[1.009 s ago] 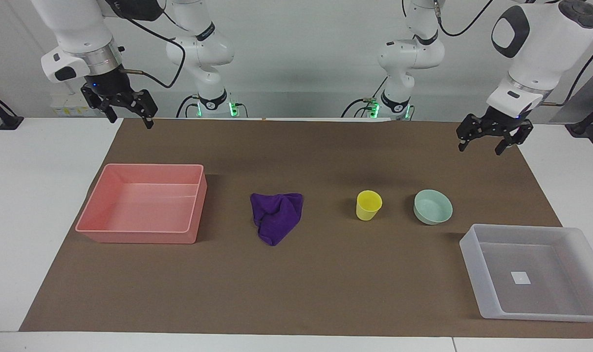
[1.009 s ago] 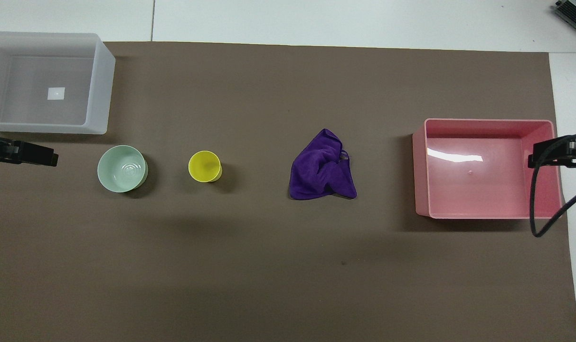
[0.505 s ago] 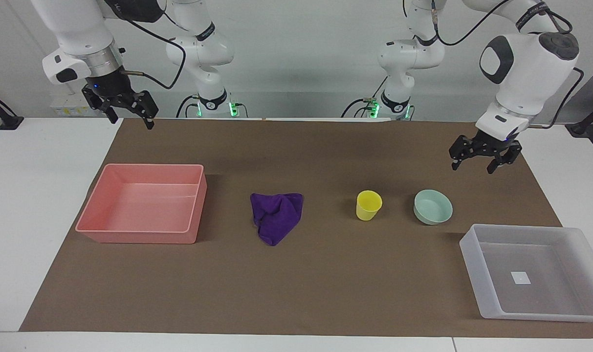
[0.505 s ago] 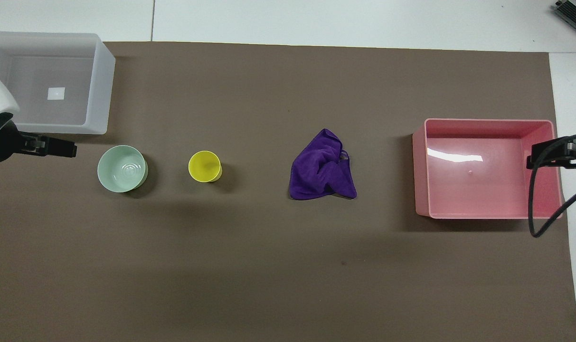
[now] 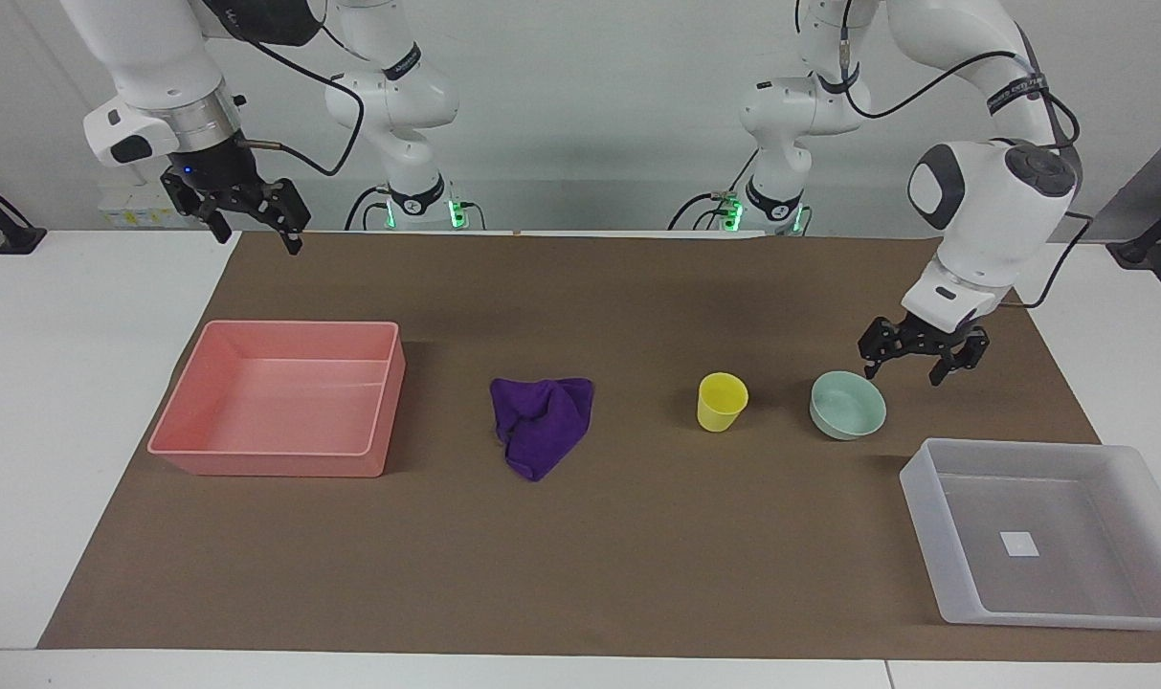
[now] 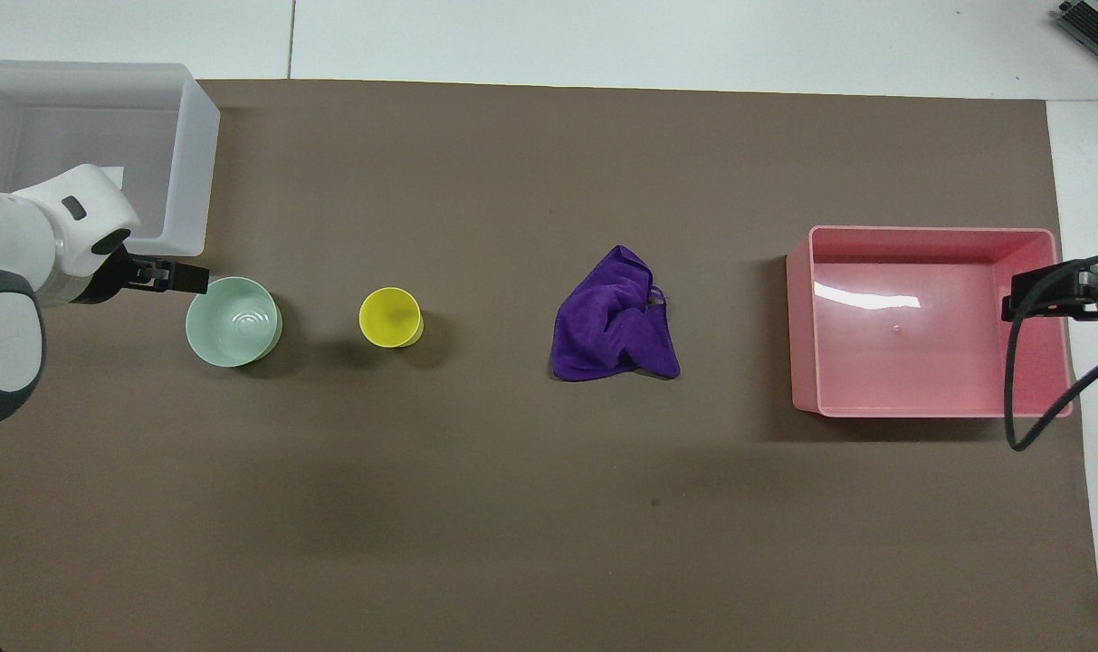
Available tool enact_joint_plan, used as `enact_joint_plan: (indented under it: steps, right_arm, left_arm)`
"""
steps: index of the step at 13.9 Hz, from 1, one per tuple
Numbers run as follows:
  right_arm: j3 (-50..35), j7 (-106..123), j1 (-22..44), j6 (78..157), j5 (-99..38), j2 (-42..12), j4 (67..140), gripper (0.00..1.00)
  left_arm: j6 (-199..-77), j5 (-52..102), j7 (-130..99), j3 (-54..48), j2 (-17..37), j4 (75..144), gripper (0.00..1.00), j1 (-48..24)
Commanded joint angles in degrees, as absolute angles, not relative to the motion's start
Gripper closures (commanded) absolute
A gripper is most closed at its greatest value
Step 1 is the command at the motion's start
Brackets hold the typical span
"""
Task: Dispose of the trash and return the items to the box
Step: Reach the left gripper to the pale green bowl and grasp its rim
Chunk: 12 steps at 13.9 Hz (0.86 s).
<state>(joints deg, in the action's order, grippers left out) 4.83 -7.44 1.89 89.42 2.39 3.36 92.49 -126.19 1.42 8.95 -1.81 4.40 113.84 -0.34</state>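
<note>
The purple cloth, the trash (image 5: 540,421) (image 6: 616,317), lies crumpled mid-table on the brown mat. The items stand beside it toward the left arm's end: a yellow cup (image 5: 722,402) (image 6: 390,317), then a mint-green bowl (image 5: 848,405) (image 6: 233,321). The translucent box (image 5: 925,522) (image 6: 191,163), holding only a white sticker, sits at that end, farther from the robots. My left gripper (image 5: 903,376) (image 6: 182,276) hangs open and well above the mat by the bowl's rim, apart from it. My right gripper (image 5: 259,239) (image 6: 1019,299) waits open, high over the mat's edge near the pink bin.
A pink rectangular bin (image 5: 283,464) (image 6: 806,317) with nothing in it stands at the right arm's end of the table. The brown mat (image 5: 580,574) covers most of the white table. A black cable (image 6: 1024,398) hangs from the right arm over the bin.
My left arm has come down and in from the mat's edge toward the bowl, its gripper still open. The right arm has barely moved. Nothing on the table has shifted.
</note>
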Motion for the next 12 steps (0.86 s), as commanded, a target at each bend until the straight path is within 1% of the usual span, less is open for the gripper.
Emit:
enact_joint_plan:
  steps: [1,3,7,10,11,12]
  right_arm:
    - [4.75,-6.59,1.49,92.19,1.32,4.92,94.74,0.0]
    - [4.75,-6.59,1.49,92.55,1.32,5.01,95.1,0.0]
    - [4.75,-6.59,1.49,92.72,1.32,5.27,95.71,0.0]
    - [4.75,-6.68,1.49,92.72,1.32,5.36,95.71,0.0]
    - [4.75,-6.68,1.49,92.72,1.32,5.36,95.71,0.0]
    - [4.75,-6.59,1.49,92.72,1.32,5.36,95.71,0.0]
  left_arm:
    - [-132.34,0.44,8.53,-1.76,5.71,116.79,0.0,0.09]
    - [-136.74,0.44,8.53,-1.76,6.93,119.08,0.0,0.18]
    - [-140.71,0.44,8.61,-1.67,11.68,119.44,0.0,1.49]
    - [-142.73,0.44,8.53,-1.76,12.57,121.2,0.0,2.19]
    - [-142.39,0.44,8.26,-1.76,12.57,121.2,0.11,2.2]
    - [-142.3,0.53,7.74,-1.76,12.48,121.29,0.34,2.2]
